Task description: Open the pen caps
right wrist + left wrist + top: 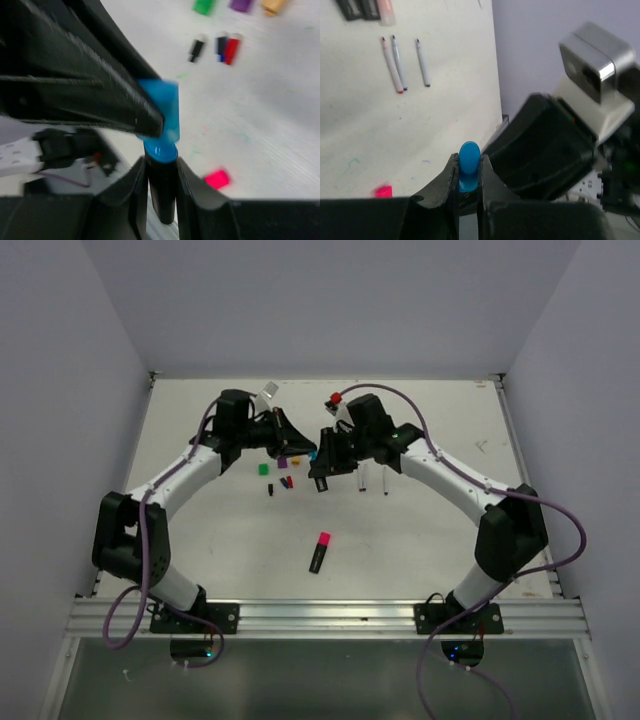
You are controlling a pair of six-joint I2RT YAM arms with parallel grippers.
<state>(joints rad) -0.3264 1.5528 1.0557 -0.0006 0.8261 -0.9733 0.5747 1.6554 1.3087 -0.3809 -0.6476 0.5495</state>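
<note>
Jaws on both sides are clamped tight, up over the white table. The right gripper pinches a black highlighter by its barrel, and the left gripper squeezes the blue cap at its tip. A pink-capped highlighter lies nearer the bases, and a loose green cap is on the table too.

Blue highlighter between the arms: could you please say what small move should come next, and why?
Probably pull the arms straight apart: the left jaws are shut on the blue cap, the right jaws clamp the black barrel, and the cap looks seated on it.
</note>
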